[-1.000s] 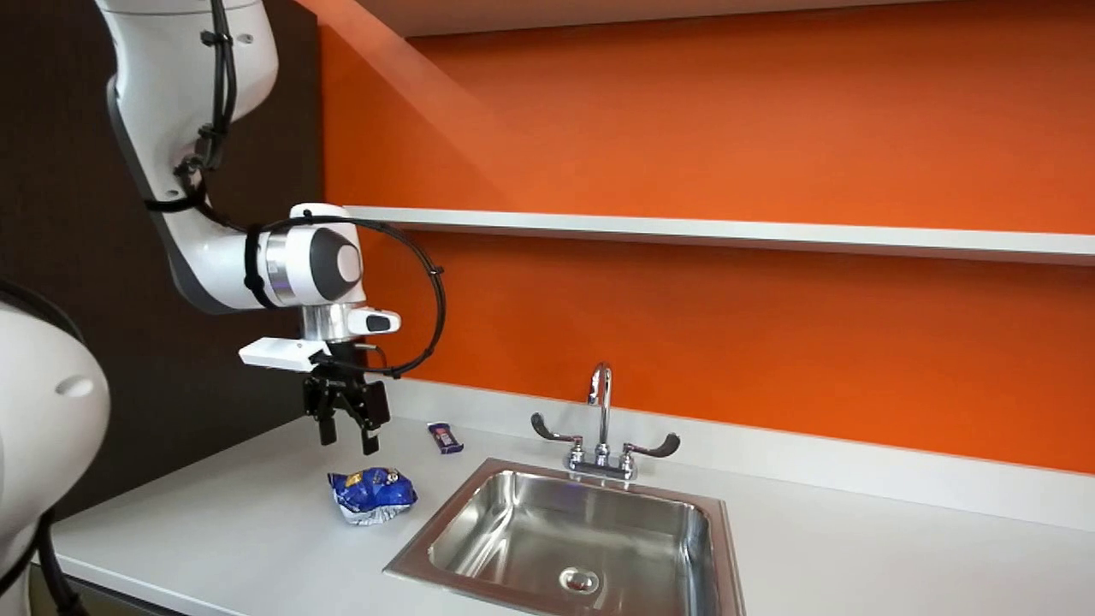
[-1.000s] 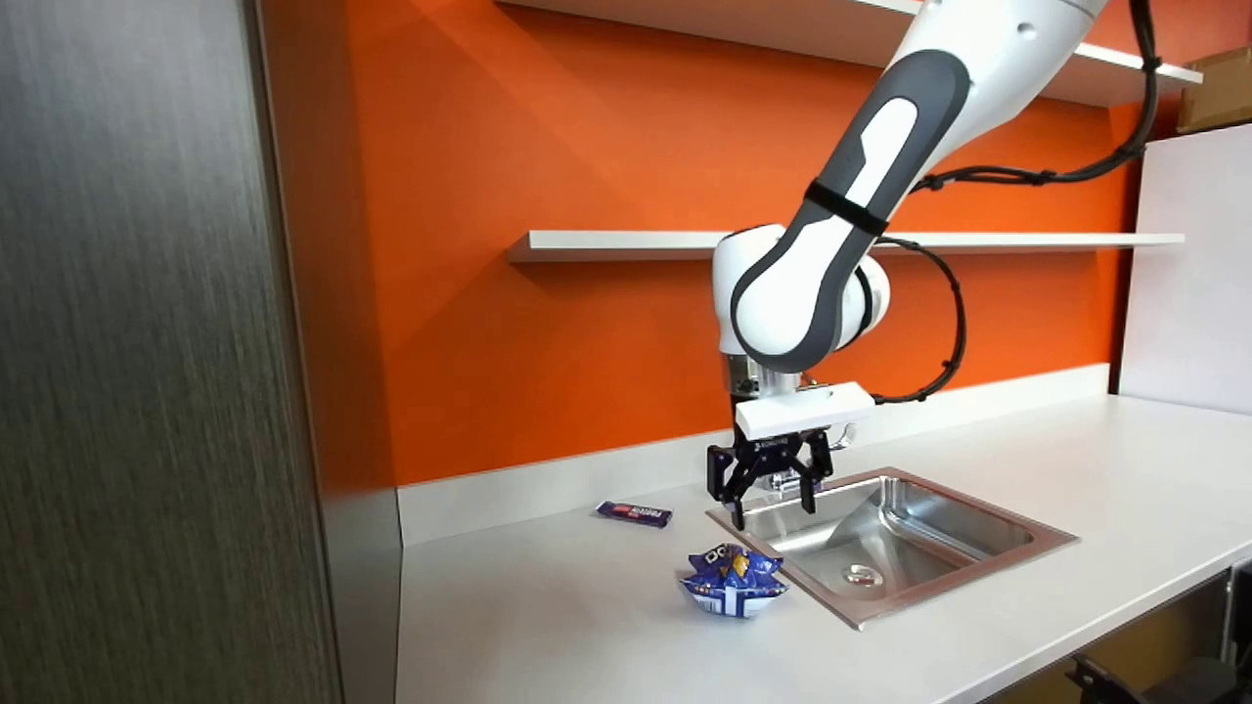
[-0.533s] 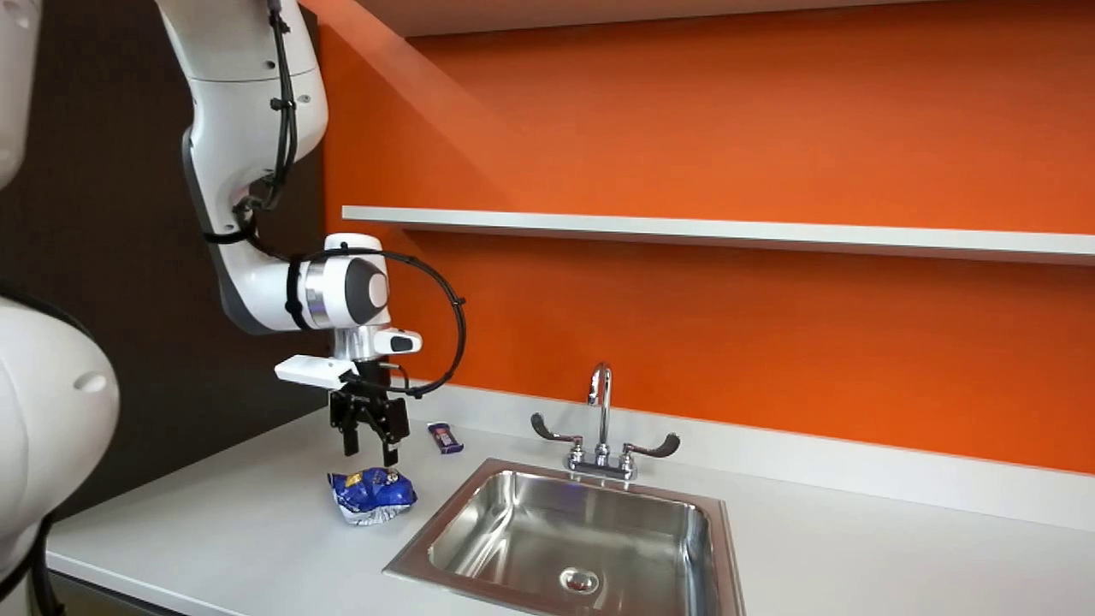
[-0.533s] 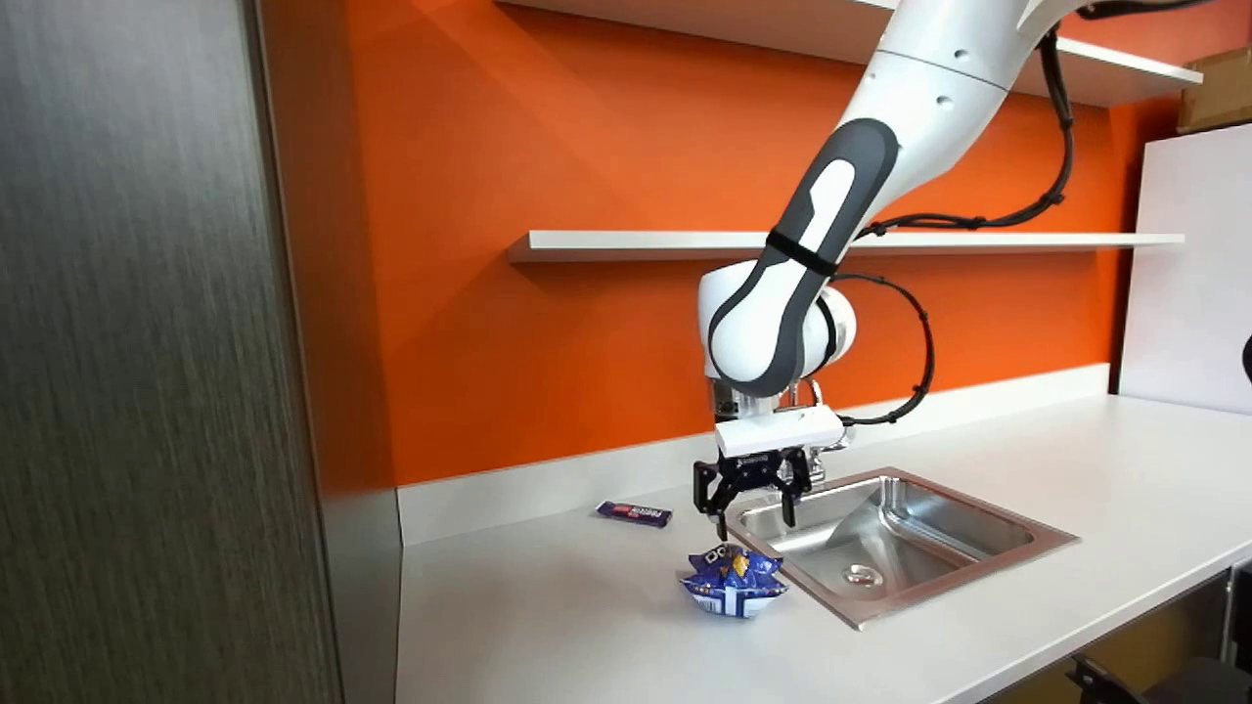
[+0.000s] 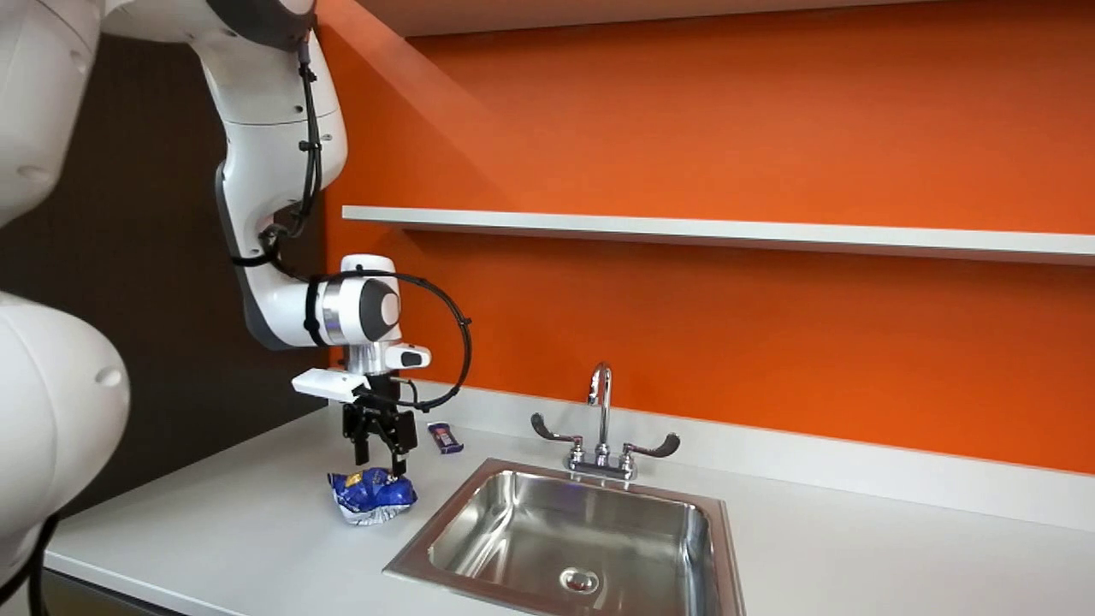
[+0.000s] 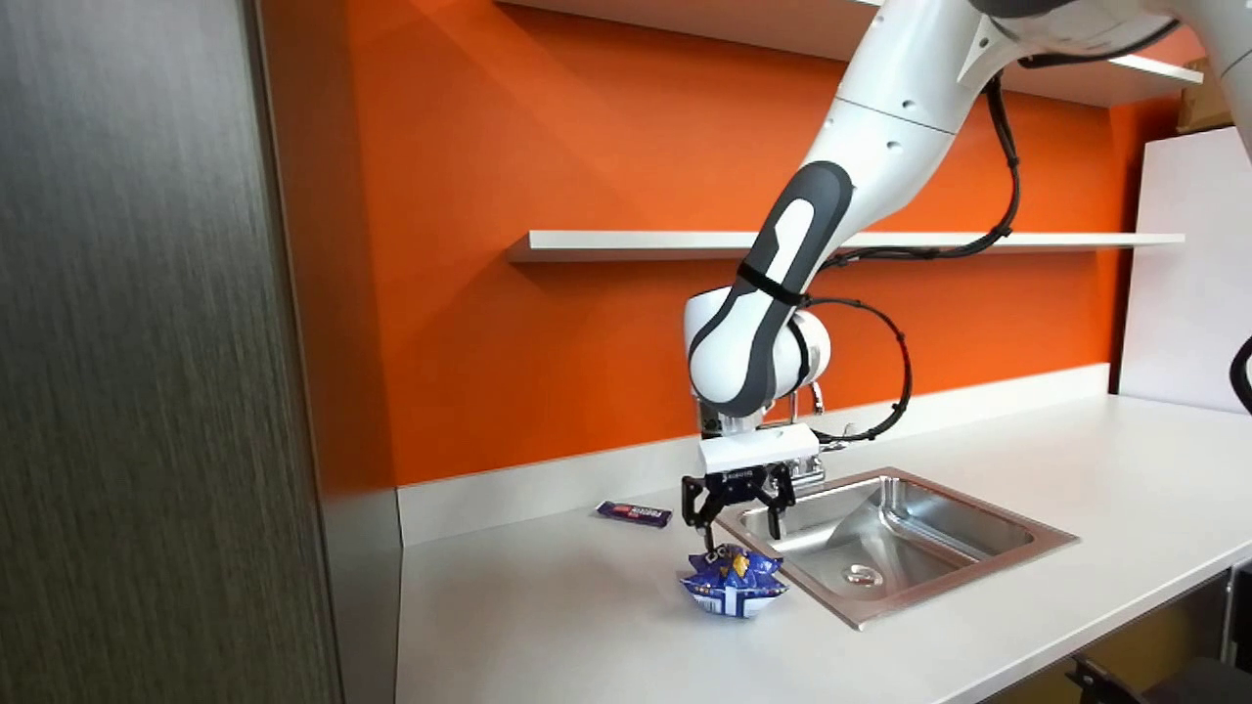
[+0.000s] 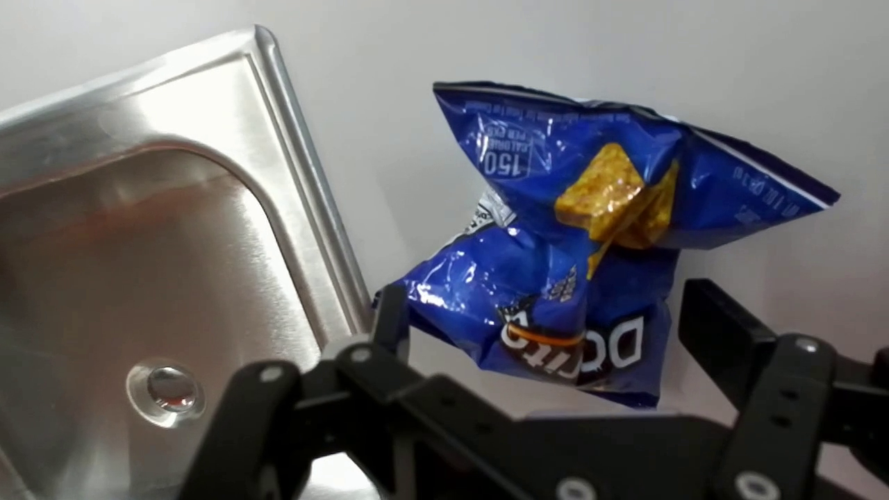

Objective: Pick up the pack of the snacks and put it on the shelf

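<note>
The pack of the snacks is a crumpled blue bag with white patches, lying on the white counter left of the sink. It also shows in an exterior view and fills the middle of the wrist view. My gripper points down just above the pack, open and empty; it also shows in an exterior view. In the wrist view the gripper's fingers stand apart on either side of the pack's lower part. The shelf is a long white board on the orange wall, also in an exterior view.
A steel sink is set in the counter beside the pack, its rim close in the wrist view. A faucet stands behind it. A small dark bar lies near the backsplash. A dark panel rises at the side.
My arm has moved down and toward the pack, bringing the open gripper from higher up to just above it. The pack, bar and sink have stayed in place.
</note>
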{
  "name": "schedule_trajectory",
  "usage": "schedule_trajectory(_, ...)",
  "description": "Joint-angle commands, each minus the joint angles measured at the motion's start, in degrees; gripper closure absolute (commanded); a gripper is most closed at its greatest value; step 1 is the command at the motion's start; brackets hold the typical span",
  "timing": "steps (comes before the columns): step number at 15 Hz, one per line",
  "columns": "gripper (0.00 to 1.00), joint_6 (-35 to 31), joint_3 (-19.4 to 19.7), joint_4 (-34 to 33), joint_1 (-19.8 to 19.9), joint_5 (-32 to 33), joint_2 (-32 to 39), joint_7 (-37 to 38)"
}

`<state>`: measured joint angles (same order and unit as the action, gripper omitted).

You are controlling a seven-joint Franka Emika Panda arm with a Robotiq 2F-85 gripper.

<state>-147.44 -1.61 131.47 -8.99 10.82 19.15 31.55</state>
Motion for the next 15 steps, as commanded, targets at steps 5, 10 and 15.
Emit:
schedule_trajectory(5, 0.00, 1.0, 2.3, -3.2, -2.3, -4.1, 3.7, 0.8)
schedule_trajectory(10, 0.26, 0.8, 2.9, -3.3, -2.8, -5.5, 4.1, 0.7)
schedule_trajectory(15, 0.58, 0.8, 3.4, -3.3, -3.2, -5.3, 4.1, 0.8)
